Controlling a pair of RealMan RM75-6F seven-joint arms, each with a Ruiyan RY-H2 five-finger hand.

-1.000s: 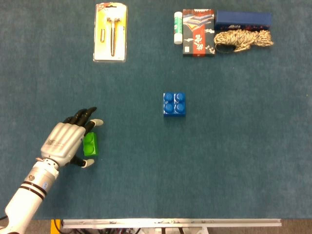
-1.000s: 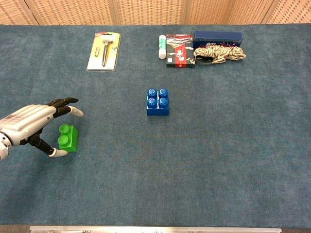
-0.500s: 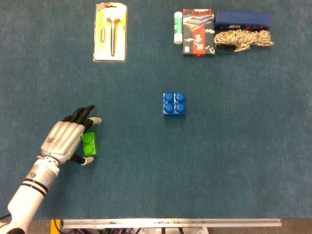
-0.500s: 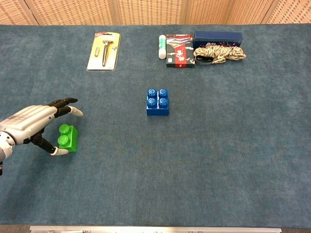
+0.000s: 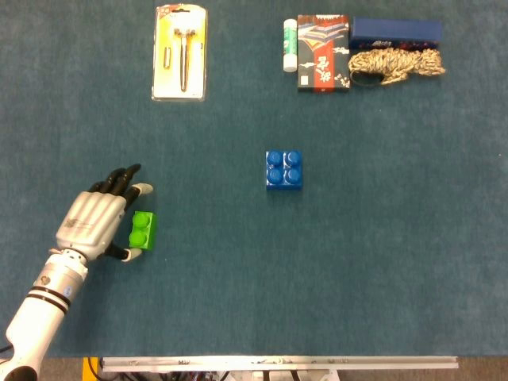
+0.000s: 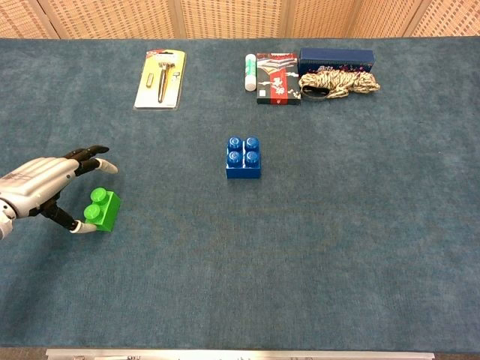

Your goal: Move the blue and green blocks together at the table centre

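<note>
A: While the left hand sits at the far left of the table, note its state: fingers spread in an arc around the green block, thumb tip near the block's near end, fingertips past its far end. Not closed on it; I cannot tell whether any finger touches.

B: Agreed. In the chest view the block lies flat, studs up, just beside the palm. Step in hand, by my reading: drawing back from the green block, hand open.

A: Blue block sits near the table centre, well apart from the green one, untouched. Next move calls for moving the open hand further away to the left, leaving the green block on the table.

B: Far edge, left to right: blister pack, glue stick, patterned box, coiled rope, dark blue box.

A: Unclear items: right hand appears in neither view. Left forearm is cut off by the frame edge.
</note>
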